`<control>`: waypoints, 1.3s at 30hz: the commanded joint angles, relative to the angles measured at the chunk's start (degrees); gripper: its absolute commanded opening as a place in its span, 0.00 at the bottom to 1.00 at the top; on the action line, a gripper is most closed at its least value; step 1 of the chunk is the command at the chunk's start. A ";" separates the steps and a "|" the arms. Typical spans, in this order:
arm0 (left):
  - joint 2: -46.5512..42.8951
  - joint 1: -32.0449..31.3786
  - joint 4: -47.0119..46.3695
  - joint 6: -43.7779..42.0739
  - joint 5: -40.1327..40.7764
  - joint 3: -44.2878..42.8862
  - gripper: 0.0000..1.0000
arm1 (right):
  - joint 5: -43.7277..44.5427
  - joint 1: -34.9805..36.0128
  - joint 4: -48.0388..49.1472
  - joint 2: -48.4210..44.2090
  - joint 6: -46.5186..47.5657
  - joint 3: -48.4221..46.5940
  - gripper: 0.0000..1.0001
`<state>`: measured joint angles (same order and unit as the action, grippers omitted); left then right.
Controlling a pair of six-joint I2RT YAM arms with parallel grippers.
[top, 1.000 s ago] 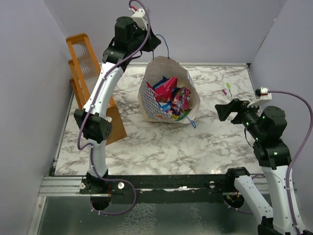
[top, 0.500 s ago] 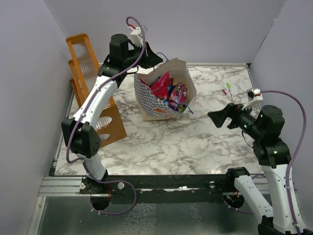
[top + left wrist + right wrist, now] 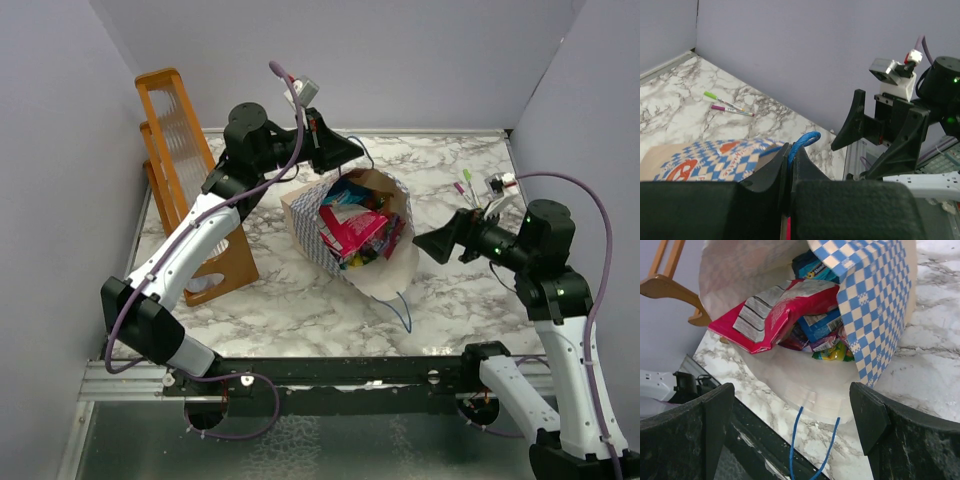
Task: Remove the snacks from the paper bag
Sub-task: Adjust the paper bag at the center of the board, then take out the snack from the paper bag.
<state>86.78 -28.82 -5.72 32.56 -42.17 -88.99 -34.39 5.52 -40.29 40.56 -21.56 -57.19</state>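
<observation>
The blue-and-white checkered paper bag [image 3: 310, 225] lies tipped over, its cream mouth facing my right gripper. My left gripper [image 3: 348, 150] is shut on the bag's far blue cord handle [image 3: 804, 141] and holds it up. Inside the bag are the snacks: a big pink-red pouch [image 3: 782, 310], a blue packet [image 3: 824, 324], a green-yellow bag [image 3: 832, 352] and others behind. My right gripper [image 3: 428, 246] is open and empty just right of the bag mouth. In the right wrist view, that gripper [image 3: 795, 427] frames the bag's near lip and the other cord handle [image 3: 812, 445].
An orange wooden rack [image 3: 185, 150] stands at the far left, close to the left arm. Two markers [image 3: 465, 185] lie on the marble at the far right. The black front rail [image 3: 350, 370] runs along the near table edge. Walls close in on three sides.
My left gripper has swung right and nearer with the handle, tipping the bag over so its mouth faces front right. My right gripper has moved left toward the mouth.
</observation>
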 commanded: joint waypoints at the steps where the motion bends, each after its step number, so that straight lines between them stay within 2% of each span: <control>1: -5.11 0.46 -7.27 0.16 1.31 5.82 0.00 | -6.14 -0.34 -2.00 2.92 3.32 -4.15 0.97; 4: -5.11 0.56 -7.59 0.42 1.99 7.06 0.00 | -6.87 -0.33 0.03 3.59 0.60 -3.13 0.91; 7: -4.27 1.31 -7.89 2.20 0.79 6.85 0.00 | -8.77 0.20 7.17 3.78 -7.97 0.73 0.88; 9: -4.37 1.69 -9.46 2.88 0.69 8.03 0.00 | -5.54 2.90 11.30 3.71 -11.66 2.24 0.88; 12: -3.97 1.84 -10.19 3.18 0.29 8.49 0.00 | 5.48 13.76 12.79 7.67 -13.48 0.94 0.88; 15: -3.75 1.84 -10.10 2.31 0.36 8.76 0.00 | 24.87 30.97 9.18 16.04 -14.69 -5.50 0.89; 17: -3.95 1.84 -9.56 0.85 1.58 9.27 0.00 | 37.73 37.95 5.41 20.64 -18.71 -10.05 0.92; 23: -4.10 1.75 -8.64 -1.24 4.31 10.10 0.00 | 49.30 44.10 1.64 32.54 -30.87 -17.60 0.99; 28: -4.08 1.62 -8.90 -1.07 4.30 10.47 0.00 | 61.78 47.21 1.30 34.16 -42.39 -17.23 0.99; 33: -5.05 1.27 -8.35 -1.86 4.95 10.54 0.00 | 67.84 47.22 7.41 31.41 -47.62 -11.63 0.92; 35: -5.45 1.01 -8.35 -2.03 5.01 10.59 0.00 | 69.20 47.22 7.57 31.33 -48.21 -11.61 0.80; 36: -5.56 0.96 -8.41 -2.05 4.89 10.51 0.00 | 69.42 47.22 8.20 31.21 -47.88 -11.45 0.77; 39: -5.63 0.89 -8.55 -1.95 4.73 10.53 0.00 | 69.72 47.22 11.20 31.54 -46.20 -10.53 0.75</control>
<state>83.48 -27.40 -12.32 31.14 -37.60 -78.61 29.50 52.66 -34.54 73.03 -66.35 -68.66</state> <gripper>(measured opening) 0.019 0.763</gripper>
